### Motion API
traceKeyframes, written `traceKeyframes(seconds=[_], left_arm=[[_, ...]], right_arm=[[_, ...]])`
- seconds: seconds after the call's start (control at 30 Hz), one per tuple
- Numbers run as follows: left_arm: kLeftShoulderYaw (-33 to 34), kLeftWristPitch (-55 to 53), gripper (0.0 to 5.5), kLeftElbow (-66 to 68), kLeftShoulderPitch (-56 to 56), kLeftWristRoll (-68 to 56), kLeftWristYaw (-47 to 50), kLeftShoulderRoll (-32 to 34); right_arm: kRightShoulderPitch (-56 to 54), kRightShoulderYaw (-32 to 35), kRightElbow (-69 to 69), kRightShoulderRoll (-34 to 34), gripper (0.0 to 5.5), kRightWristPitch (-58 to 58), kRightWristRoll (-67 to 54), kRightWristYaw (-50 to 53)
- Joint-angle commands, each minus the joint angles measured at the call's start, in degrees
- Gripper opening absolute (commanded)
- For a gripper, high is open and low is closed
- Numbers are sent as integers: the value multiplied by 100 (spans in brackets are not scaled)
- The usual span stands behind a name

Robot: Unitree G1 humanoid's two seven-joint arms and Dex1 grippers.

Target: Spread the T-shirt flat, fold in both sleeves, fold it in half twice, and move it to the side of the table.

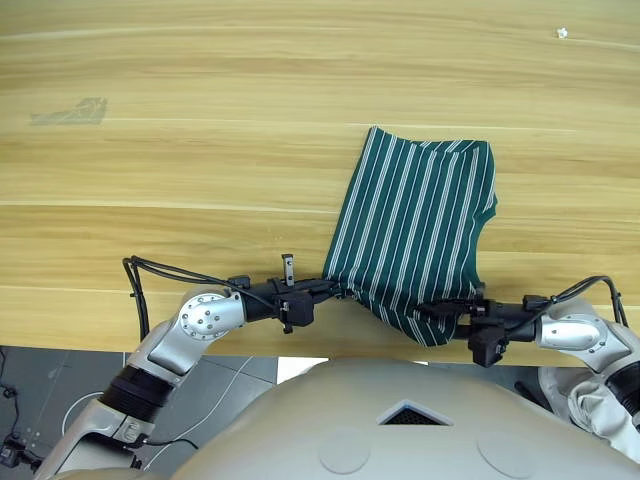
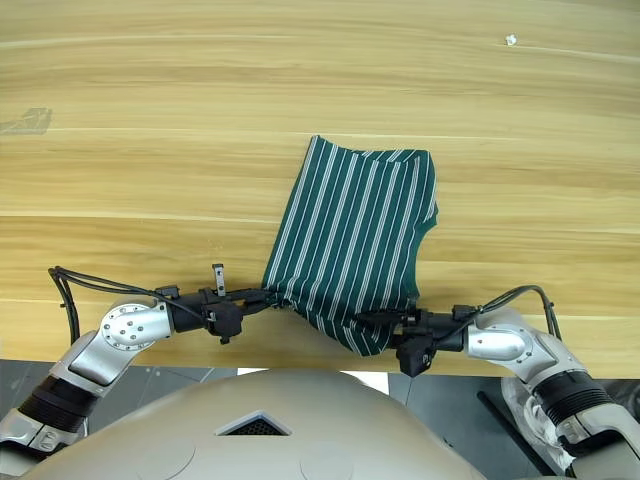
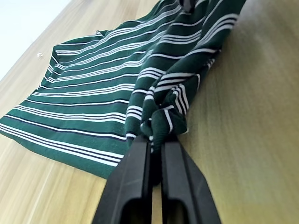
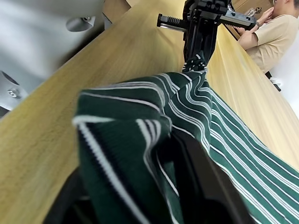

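Note:
A dark green T-shirt with white stripes [image 1: 420, 225] lies folded on the wooden table [image 1: 200, 160], its near edge drooping toward the table's front. My left gripper [image 1: 338, 289] is shut on the shirt's near left corner [image 3: 161, 126], where the cloth bunches between the black fingers [image 3: 138, 179]. My right gripper [image 1: 447, 312] is shut on the near right corner, with striped fabric [image 4: 140, 140] wrapped over its fingers. In the right wrist view the left gripper [image 4: 197, 56] pinches the far end of the same edge.
A small white scrap [image 1: 562, 33] lies at the far right of the table. A faint grey mark [image 1: 70, 112] sits at the far left. The front table edge [image 1: 90, 345] runs just below both arms. Bare wood extends left of and beyond the shirt.

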State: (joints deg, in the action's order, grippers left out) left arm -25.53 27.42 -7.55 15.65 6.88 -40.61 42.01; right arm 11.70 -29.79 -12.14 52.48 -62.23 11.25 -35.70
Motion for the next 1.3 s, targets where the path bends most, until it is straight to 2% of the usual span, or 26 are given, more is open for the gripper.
traceKeyframes(seconds=[0.03, 0.13, 0.23, 0.43, 0.57, 0.67, 0.8, 1.1, 1.2, 1.3], left_arm=[[117, -108, 6, -60, 75, 1, -47, 32], [309, -220, 6, -168, 185, -230, -112, 160], [650, -454, 6, -426, 405, -467, -231, 417], [1236, -1132, 6, -1086, 771, -920, -716, 1069], [1713, -2269, 6, -2279, 1014, -2100, -1001, 1333], [1879, -2803, 6, -2840, 1104, -2529, -1085, 1388], [2028, -3306, 6, -3419, 1224, -2726, -1122, 1480], [2490, -3716, 6, -4583, 2666, -2639, -1720, 2132], [2487, -3891, 6, -4638, 2507, -2945, -1684, 1968], [2300, -4097, 6, -4275, 1855, -2959, -1469, 1690]], right_arm=[[34, -79, -350, 56, 91, 439, 507, -266], [109, -97, -319, 100, 47, 541, 377, -333], [125, -132, -2, 222, 1, 920, -532, -671], [83, 352, 851, 497, 0, 2413, -3302, -1782], [222, 704, 1335, 461, 0, 3375, -4357, -2462], [359, 991, 1680, 382, 0, 3863, -4733, -2723], [513, 1321, 1940, 291, 0, 4205, -4748, -2966], [1130, 2088, 2837, 480, 0, 4735, -4789, -3481], [916, 2297, 2722, 270, 0, 4823, -4600, -3459], [461, 2340, 2364, -21, 0, 4725, -4034, -3212]])
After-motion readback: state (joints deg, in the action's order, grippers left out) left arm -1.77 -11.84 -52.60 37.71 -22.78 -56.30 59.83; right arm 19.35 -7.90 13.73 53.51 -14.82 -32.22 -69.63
